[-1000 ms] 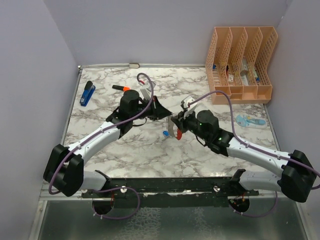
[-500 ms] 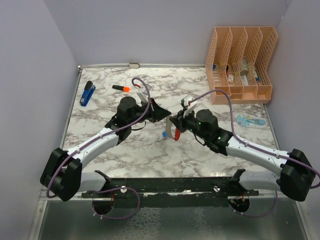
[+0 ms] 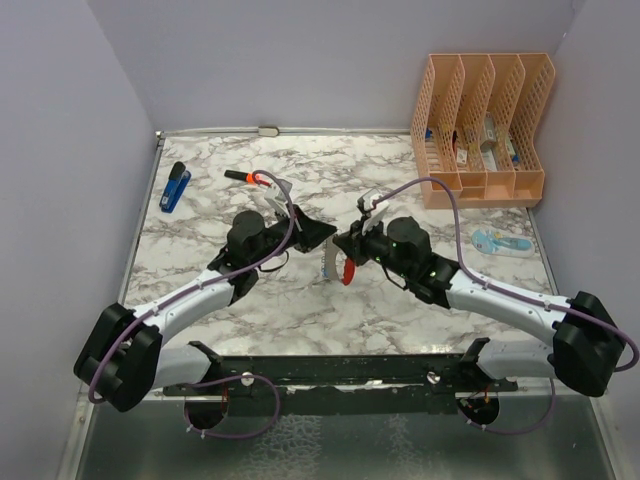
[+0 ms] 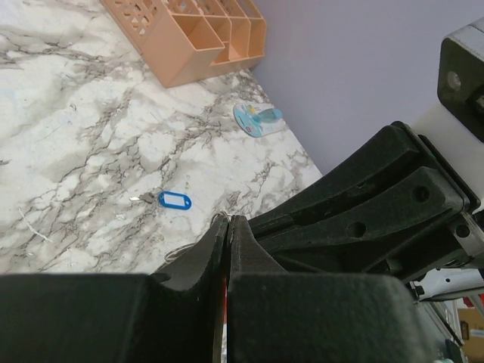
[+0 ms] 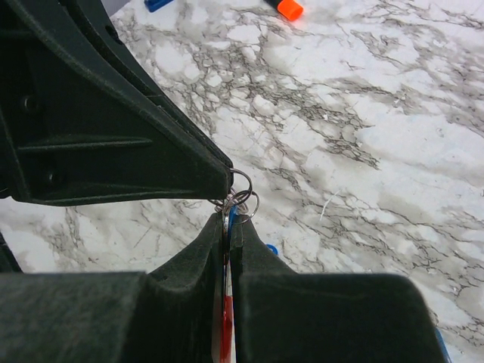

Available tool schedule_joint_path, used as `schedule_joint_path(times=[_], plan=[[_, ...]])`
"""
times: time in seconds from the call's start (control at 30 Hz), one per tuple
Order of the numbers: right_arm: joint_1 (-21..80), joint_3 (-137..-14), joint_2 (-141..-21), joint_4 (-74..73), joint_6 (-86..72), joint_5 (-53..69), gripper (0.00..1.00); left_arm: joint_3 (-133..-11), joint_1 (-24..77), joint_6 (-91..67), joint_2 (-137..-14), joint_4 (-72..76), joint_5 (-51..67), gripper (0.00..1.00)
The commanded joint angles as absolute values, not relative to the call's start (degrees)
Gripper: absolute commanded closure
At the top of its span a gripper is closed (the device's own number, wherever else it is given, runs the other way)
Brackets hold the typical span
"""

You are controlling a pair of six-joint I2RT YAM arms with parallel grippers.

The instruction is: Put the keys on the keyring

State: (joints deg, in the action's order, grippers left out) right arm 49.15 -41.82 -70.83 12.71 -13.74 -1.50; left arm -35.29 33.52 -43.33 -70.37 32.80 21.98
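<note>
Currently my right claw [image 3: 347, 243] is clamped on the keyring [image 3: 345, 272], holding it off the marble table [image 3: 200, 255] so that its grey band and red loop hang free below my fingers. My left claw [image 3: 320, 232] is pressed fully together, its tip meeting the right one at a cluster of small wire rings [image 5: 243, 195]. I judge it pinches one to feed it on, but cannot tell for sure. One blue-tagged key [image 4: 173, 200] lies loose on the table beneath. The orange-capped marker [image 3: 240, 176], the blue stapler [image 3: 176, 186] and the file organiser [image 3: 480, 125] sit well apart. Only my own fingers crowd the joint.
</note>
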Motion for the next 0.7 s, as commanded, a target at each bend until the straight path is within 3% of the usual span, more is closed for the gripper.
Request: schedule_joint_path(times=[0.0, 0.67], plan=[[50.71, -41.43, -68.05, 24.35, -16.51, 5.18, 0.99, -31.74, 34.45, -42.65, -68.93, 37.77, 19.34, 1.00], [51.68, -43.72, -72.95, 27.31, -17.55, 15.98, 0.98, -30.33, 34.80, -43.02, -73.45, 47.60, 17.56, 1.00]])
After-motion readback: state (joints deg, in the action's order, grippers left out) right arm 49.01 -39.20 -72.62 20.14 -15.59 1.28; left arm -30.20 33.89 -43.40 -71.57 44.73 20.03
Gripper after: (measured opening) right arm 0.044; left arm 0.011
